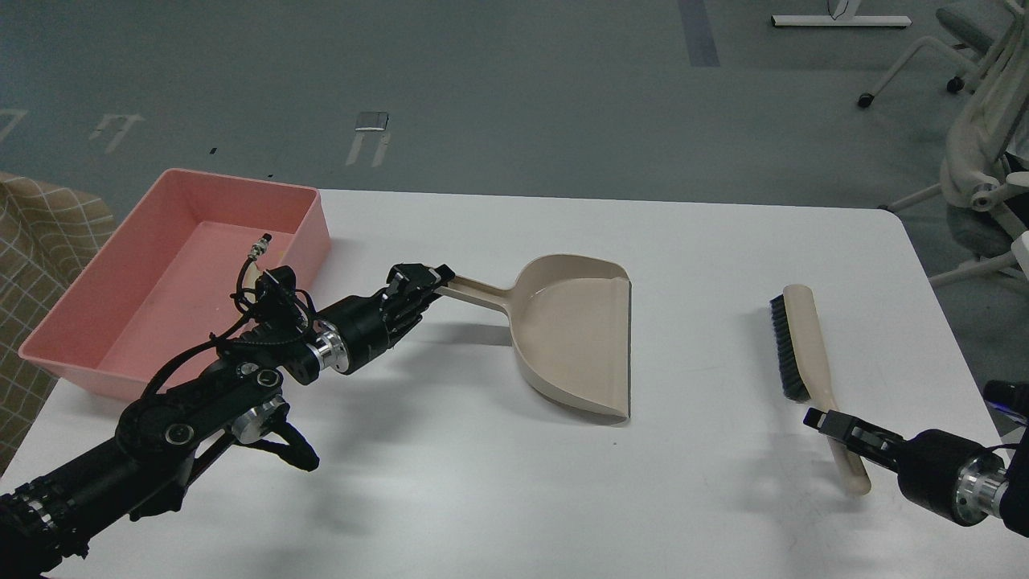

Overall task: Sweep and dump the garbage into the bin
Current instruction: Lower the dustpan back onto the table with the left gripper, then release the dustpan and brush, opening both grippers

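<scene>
The pink bin stands at the table's back left corner. The garbage scraps do not show clearly; my left arm hides part of the bin's floor. My left gripper is shut on the handle of the beige dustpan. The dustpan's pan looks empty and sits low on the table, right of the bin, mouth facing right. My right gripper is shut on the handle end of the beige brush. Its black bristles face left, toward the dustpan.
White table with its right edge near my right arm. An office chair stands beyond the right back corner. A plaid cloth lies left of the bin. Grey floor lies behind the table.
</scene>
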Available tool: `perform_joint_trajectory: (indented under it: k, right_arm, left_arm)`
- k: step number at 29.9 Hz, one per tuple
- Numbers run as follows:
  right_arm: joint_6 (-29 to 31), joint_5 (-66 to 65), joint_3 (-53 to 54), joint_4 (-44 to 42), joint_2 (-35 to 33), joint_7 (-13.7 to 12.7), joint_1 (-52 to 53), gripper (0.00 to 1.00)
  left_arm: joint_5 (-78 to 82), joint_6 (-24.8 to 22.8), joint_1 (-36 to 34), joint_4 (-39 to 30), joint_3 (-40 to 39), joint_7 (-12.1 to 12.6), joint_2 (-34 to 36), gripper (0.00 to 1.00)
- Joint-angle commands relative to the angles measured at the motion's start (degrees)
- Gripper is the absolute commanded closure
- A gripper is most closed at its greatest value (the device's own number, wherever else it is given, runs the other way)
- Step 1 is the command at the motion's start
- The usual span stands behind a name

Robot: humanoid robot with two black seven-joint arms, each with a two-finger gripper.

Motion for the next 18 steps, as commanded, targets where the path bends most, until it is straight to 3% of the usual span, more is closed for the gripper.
perform_joint_trajectory:
  k: [1,7,11,18]
  right_arm:
    - [0.0,-0.2,-0.1,-0.6,0.1,0.0,0.0,0.98]
    - [0.0,-0.3,-0.2,-0.9,0.7,-0.1,0.0,0.81]
    - [0.0,-0.3,0.0,-0.8,0.6,-0.1,0.0,0.72]
    - [0.0,0.2,0.5,0.2,0.6,-0.1,0.3,0.43]
  left_arm:
    - [-0.2,-0.2,-0.2,-0.1,-0.5,0.0,0.2,0.26]
    - [-0.3,-0.3,-0.2,-0.2,-0.6,0.4,0.1,0.13]
    - [-0.4,-0.3,-0.3,-0.2,-0.9,0.4,0.5,0.11]
    - [-2.4,-0.5,-0.9,-2.7,-1.1,0.3,4.8,0.08]
